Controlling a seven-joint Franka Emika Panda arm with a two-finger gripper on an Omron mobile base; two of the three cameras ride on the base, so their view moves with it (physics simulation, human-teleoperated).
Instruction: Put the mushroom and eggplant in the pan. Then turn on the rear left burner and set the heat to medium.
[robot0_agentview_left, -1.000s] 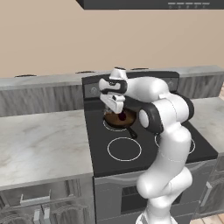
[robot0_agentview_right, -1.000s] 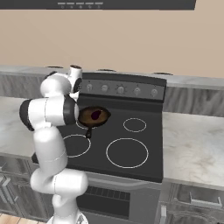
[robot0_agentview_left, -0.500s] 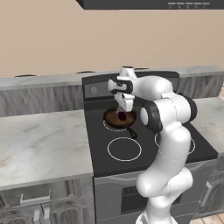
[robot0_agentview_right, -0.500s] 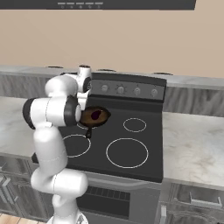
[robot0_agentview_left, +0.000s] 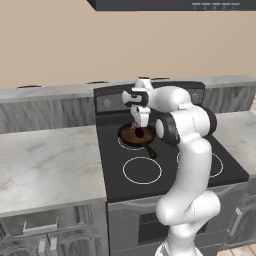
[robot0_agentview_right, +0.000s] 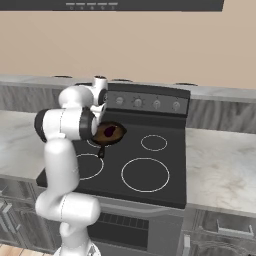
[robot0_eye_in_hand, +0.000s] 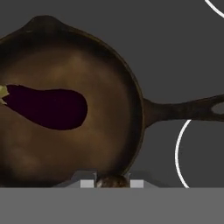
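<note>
Eggplant (robot0_eye_in_hand: 48, 107) lies in pan (robot0_eye_in_hand: 118, 74) on rear left burner. Pincer (robot0_eye_in_hand: 112, 183) hovers over pan rim, pinching mushroom (robot0_eye_in_hand: 111, 181). Mushroom step underway; next, release it into the pan.

I see the pan (robot0_agentview_left: 136, 135) sitting on the cooktop (robot0_agentview_left: 165, 165) over the rear left burner (robot0_agentview_left: 121, 143), its handle (robot0_agentview_left: 150, 150) reaching toward the front of the stove. The eggplant (robot0_eye_in_hand: 48, 106) lies inside the pan. My gripper (robot0_eye_in_hand: 112, 183) hangs over the pan's rim with the mushroom (robot0_eye_in_hand: 112, 181) pinched between its fingertips, above the pan's edge. The control panel (robot0_agentview_right: 147, 103) stands behind the pan; counters (robot0_agentview_left: 47, 162) flank the stove on both sides
</note>
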